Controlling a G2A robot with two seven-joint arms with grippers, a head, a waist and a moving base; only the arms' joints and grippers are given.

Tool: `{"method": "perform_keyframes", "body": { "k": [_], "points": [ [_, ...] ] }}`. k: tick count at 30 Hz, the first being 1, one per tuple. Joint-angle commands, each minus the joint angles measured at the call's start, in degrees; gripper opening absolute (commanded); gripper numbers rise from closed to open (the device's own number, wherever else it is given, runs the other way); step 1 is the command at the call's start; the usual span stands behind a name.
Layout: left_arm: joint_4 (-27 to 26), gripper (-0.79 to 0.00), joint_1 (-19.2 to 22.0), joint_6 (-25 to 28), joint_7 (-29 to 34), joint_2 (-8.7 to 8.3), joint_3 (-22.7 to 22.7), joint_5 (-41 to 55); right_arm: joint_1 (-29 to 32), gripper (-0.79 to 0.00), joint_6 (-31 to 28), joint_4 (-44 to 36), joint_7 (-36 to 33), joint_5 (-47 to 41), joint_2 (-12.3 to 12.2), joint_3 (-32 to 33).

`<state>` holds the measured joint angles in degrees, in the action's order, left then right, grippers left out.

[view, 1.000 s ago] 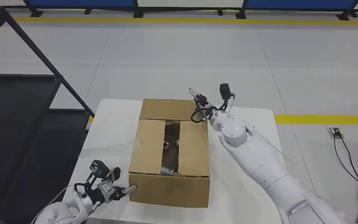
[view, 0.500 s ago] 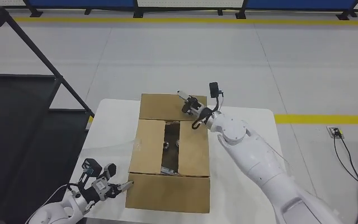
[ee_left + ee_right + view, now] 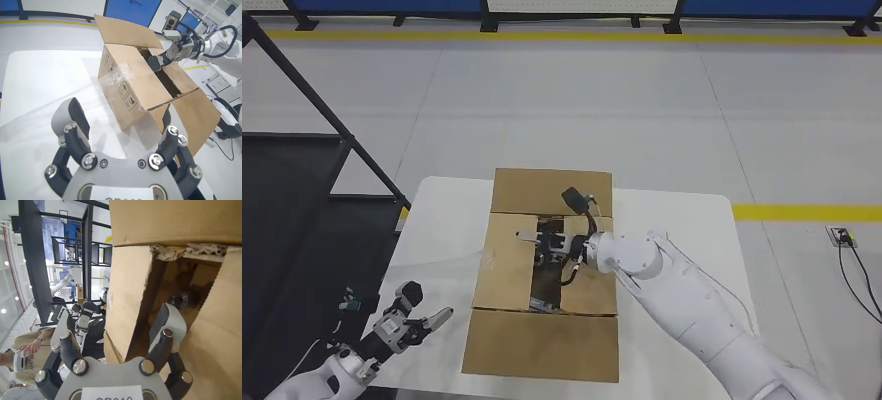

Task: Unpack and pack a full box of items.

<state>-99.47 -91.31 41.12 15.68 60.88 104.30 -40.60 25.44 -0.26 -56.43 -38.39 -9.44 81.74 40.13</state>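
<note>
- Right gripper (image 3: 117, 315), jaws spread, straddles a flap (image 3: 128, 285) of the box (image 3: 504, 275) on the table (image 3: 682, 230); a hasty pull may tear cardboard
- Left gripper (image 3: 121, 111), also spread, sits apart; unbraced, the box may slide

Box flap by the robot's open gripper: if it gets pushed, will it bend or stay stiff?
Probably it swings at its fold: the flap is thin cardboard hinged along one edge. It looks light, so easy to lift. Its ragged torn edge might crumple.
</note>
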Motion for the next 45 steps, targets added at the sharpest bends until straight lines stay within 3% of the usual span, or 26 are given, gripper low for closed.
{"method": "perform_keyframes", "body": {
  "k": [1, 9, 17, 25, 33, 36, 45],
  "points": [
    [-0.06, 0.000, -0.36, 0.11, -0.41, -0.02, -0.02, 0.08, -0.40, 0.000, 0.54, 0.85, 0.06, -0.25, 0.66, -0.72],
    [-0.46, 0.000, -1.53, 0.45, -1.48, -0.06, -0.82, -0.92, -2.15, 0.000, -4.86, 6.56, -1.86, -9.42, 3.80, -0.65],
    [-3.06, 0.000, -1.80, -0.40, -1.29, -0.03, -3.80, -5.49, -3.64, 0.000, -9.87, 9.38, -7.34, -18.67, 5.19, 2.61],
    [-4.68, 0.000, 1.26, -7.59, -0.40, 0.42, -8.89, -7.86, -3.97, 0.000, -12.32, 7.65, -9.81, -22.81, 6.89, 2.84],
    [-5.07, 0.000, 4.12, -17.11, -0.41, 1.20, -12.18, -1.55, -4.96, 0.000, -15.01, 10.04, -13.21, -25.67, 9.18, 1.47],
    [-5.56, 0.000, 4.16, -19.98, -2.44, 1.41, -12.06, -1.04, -5.44, 0.000, -16.24, 11.61, -14.18, -26.39, 9.96, 1.22],
    [-7.04, 0.000, 0.06, -19.50, -5.09, 1.34, -7.85, 2.13, -4.91, 0.000, -21.37, 14.38, -16.37, -23.79, 9.44, 3.83]
  ]
}}
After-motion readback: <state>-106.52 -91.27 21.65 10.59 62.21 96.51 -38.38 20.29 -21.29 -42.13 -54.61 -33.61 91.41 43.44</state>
